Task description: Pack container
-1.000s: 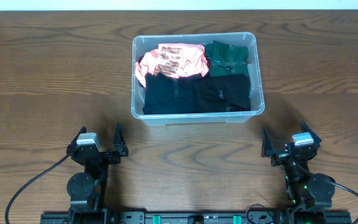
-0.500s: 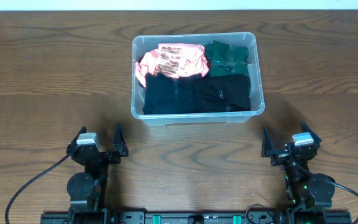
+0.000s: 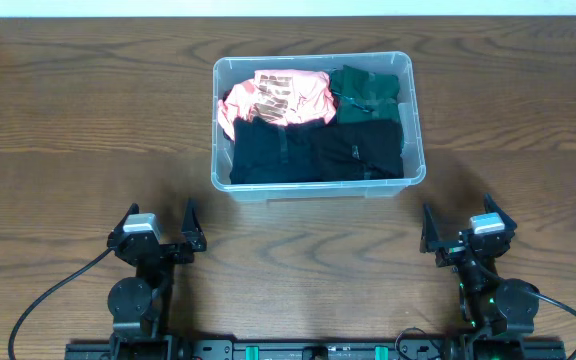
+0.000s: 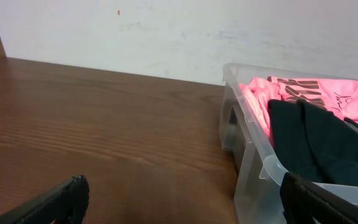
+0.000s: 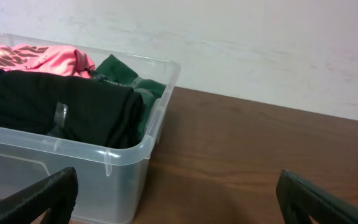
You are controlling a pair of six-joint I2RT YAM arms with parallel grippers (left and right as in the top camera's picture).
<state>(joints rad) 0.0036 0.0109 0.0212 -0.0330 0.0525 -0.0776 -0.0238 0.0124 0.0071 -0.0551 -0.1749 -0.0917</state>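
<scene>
The container [image 3: 411, 120] is a clear plastic bin at the table's centre back. It holds a pink garment [image 3: 278, 95], a dark green garment [image 3: 366, 92] and black garments [image 3: 313, 150]. It also shows in the left wrist view [image 4: 253, 180] and the right wrist view [image 5: 129, 155]. Its label is hidden under the clothes. My left gripper [image 3: 158, 232] is open and empty near the front left, well short of the bin. My right gripper [image 3: 465, 228] is open and empty near the front right.
The wooden table [image 3: 88, 120] stretches bare to the left and right of the bin. A white wall [image 4: 166, 31] runs behind the table's far edge.
</scene>
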